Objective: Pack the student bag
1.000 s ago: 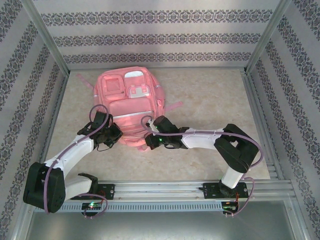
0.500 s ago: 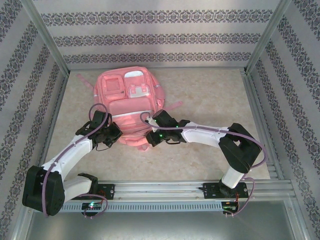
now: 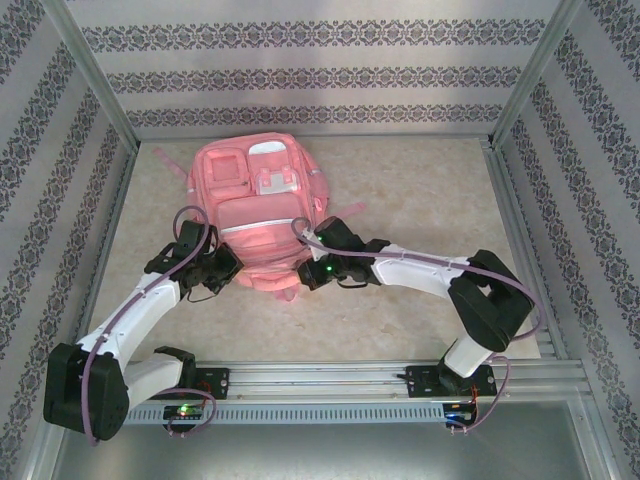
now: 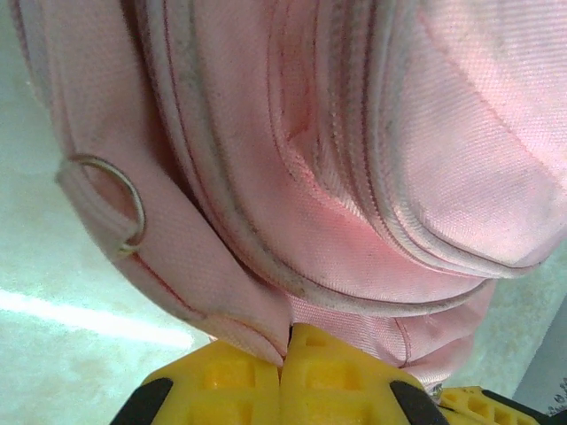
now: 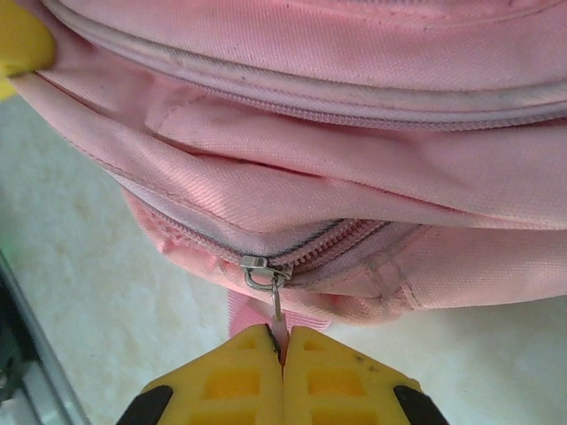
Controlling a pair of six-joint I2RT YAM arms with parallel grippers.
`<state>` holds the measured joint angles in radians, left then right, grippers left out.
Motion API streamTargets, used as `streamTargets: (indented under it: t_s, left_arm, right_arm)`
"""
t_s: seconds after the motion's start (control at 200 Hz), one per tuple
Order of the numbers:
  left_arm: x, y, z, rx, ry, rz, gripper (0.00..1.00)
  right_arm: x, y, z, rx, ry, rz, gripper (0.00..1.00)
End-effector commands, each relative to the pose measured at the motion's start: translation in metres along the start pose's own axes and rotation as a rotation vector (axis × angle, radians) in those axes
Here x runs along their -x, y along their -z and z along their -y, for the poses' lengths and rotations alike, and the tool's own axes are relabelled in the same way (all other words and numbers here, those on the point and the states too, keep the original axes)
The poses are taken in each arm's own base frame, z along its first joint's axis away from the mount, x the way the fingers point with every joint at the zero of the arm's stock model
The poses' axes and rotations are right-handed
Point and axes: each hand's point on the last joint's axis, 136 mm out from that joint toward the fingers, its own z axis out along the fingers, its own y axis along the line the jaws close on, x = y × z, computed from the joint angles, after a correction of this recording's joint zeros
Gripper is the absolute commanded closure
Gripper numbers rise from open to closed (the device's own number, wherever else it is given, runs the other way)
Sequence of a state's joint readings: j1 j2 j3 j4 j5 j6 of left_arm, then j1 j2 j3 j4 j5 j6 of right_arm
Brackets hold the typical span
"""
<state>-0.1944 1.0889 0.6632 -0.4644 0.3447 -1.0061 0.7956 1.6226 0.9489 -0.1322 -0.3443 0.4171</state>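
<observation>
The student bag (image 3: 255, 195), a large pink backpack, lies flat on the table with its lower end toward the arms. My left gripper (image 3: 226, 268) is at the bag's near left corner, shut on a fold of pink fabric at the bag's edge (image 4: 266, 332). My right gripper (image 3: 304, 272) is at the near right corner. In the right wrist view its yellow fingertips (image 5: 257, 354) are shut on the pull tab of a metal zipper slider (image 5: 264, 270). To the right of the slider the teeth (image 5: 345, 239) look meshed.
Patterned walls and metal frame posts (image 3: 95, 85) enclose the beige table (image 3: 420, 190). A loose pink strap (image 3: 345, 212) trails off the bag's right side. A metal ring (image 4: 120, 199) hangs on the bag's side. Aluminium rails (image 3: 330, 375) run along the near edge.
The right arm's elbow swung right and its wrist moved slightly up and right along the bag's near edge. The left wrist rose a little. Both grippers stayed shut.
</observation>
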Motion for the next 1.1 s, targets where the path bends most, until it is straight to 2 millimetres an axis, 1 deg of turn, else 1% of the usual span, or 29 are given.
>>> streamTargets:
  t_s: [0.0, 0.075, 0.18, 0.265, 0.33, 0.39, 0.51, 0.645, 0.719, 0.789, 0.879, 0.924, 1.004, 1.099]
  left_arm:
    - [0.034, 0.019, -0.027, 0.133, 0.014, 0.160, 1.00]
    - [0.035, 0.020, -0.026, 0.132, 0.015, 0.162, 1.00]
    - [0.035, 0.022, -0.025, 0.127, 0.013, 0.165, 1.00]
    - [0.035, 0.024, -0.025, 0.129, 0.007, 0.168, 1.00]
    - [0.034, 0.023, -0.025, 0.131, 0.006, 0.165, 1.00]
    - [0.034, 0.022, -0.025, 0.127, 0.007, 0.161, 1.00]
    - [0.032, 0.021, -0.024, 0.121, 0.005, 0.152, 1.00]
    - [0.030, 0.024, -0.020, 0.105, -0.002, 0.139, 1.00]
    - [0.030, 0.026, -0.016, 0.097, -0.013, 0.135, 1.00]
    - [0.031, 0.031, -0.013, 0.092, -0.028, 0.138, 1.00]
    - [0.032, 0.037, -0.009, 0.089, -0.047, 0.146, 1.00]
    - [0.034, 0.041, -0.008, 0.093, -0.057, 0.158, 1.00]
    - [0.038, 0.047, -0.009, 0.113, -0.073, 0.181, 0.97]
    - [0.043, 0.053, -0.011, 0.142, -0.091, 0.201, 0.93]
  right_arm:
    - [-0.047, 0.021, 0.065, -0.248, -0.212, -0.130, 1.00]
    - [-0.049, 0.027, 0.075, -0.302, -0.218, -0.136, 1.00]
    - [-0.057, 0.033, 0.090, -0.384, -0.208, -0.180, 1.00]
    - [-0.058, 0.038, 0.099, -0.451, -0.175, -0.217, 1.00]
    - [-0.057, 0.040, 0.101, -0.474, -0.156, -0.243, 1.00]
    - [-0.053, 0.038, 0.096, -0.454, -0.150, -0.254, 1.00]
    - [-0.045, 0.027, 0.062, -0.264, -0.180, -0.259, 1.00]
    - [-0.028, 0.021, 0.014, -0.025, -0.249, -0.235, 1.00]
    - [-0.019, 0.022, -0.011, 0.049, -0.235, -0.239, 1.00]
    - [-0.013, 0.024, -0.032, 0.077, -0.194, -0.257, 1.00]
    - [-0.007, 0.029, -0.052, 0.082, -0.135, -0.265, 1.00]
    - [-0.004, 0.032, -0.056, 0.067, -0.116, -0.259, 1.00]
    - [0.004, 0.039, -0.066, 0.071, -0.093, -0.232, 1.00]
    - [0.012, 0.048, -0.082, 0.125, -0.080, -0.184, 1.00]
